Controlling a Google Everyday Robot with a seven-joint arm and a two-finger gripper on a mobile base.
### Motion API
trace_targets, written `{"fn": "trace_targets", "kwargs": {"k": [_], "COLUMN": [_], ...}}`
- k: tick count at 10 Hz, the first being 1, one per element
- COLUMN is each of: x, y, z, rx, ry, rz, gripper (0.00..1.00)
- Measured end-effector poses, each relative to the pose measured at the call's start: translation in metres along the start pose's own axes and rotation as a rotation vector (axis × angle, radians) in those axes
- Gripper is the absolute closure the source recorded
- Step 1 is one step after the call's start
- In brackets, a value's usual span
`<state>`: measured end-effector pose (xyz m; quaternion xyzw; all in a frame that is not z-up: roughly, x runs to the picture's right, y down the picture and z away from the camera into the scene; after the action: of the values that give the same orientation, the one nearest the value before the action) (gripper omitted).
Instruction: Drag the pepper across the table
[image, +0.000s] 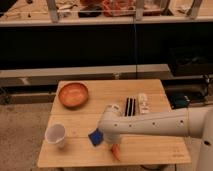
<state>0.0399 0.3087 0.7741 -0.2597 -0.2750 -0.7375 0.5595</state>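
The gripper (111, 143) is hanging right over the pepper's (116, 152) top end, just right of the blue sponge (95, 136). The pepper is lying near the table's (150, 145) front edge, its long side pointing toward that edge.

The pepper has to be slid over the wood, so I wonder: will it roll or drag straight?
The pepper looks slim and tapered, so it may pivot or roll in a curve. It seems small and light, likely sliding easily on the table. The hand sits right above it, beside the sponge.
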Motion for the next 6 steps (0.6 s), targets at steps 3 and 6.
{"fn": "trace_targets", "kwargs": {"k": [3,6], "x": [0.009,0.017], "y": [-0.008,-0.032], "z": [0.002,-0.001], "rx": [0.002,0.011], "ry": [-0.015,-0.010], "rz": [-0.009,-0.049], "gripper": [0.82,0.82]}}
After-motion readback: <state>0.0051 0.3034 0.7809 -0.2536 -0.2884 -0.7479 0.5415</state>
